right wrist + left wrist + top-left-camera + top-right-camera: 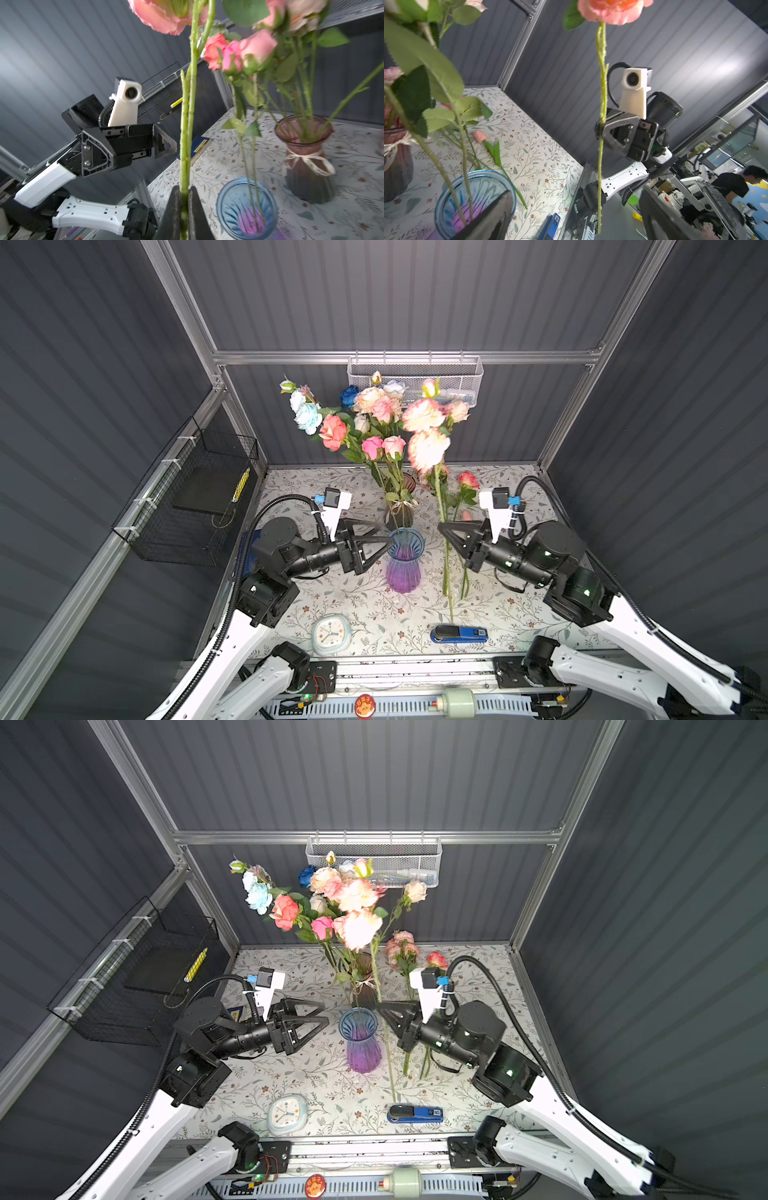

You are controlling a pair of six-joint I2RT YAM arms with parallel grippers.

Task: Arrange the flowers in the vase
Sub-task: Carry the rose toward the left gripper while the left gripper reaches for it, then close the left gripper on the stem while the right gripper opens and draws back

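Flowers, mixed, partly arranged; blue-to-purple vase [403, 568] on the counter [357, 605].
Two pink roses [382, 446] are stood in the vase; most flowers [374, 406] are kept in a dark vase [307, 162] behind it. A peach-bloomed stem [439, 497] is pinched upright by the right end effector [442, 526] beside the vase. The left end effector [384, 534] is held spread just beside the rim.

I see the flowers [381, 409] in pink, peach, white, pale blue and dark blue on green stems. The vase [404, 568] fades from blue to purple, and the bench [374, 614] has a pale leafy print.
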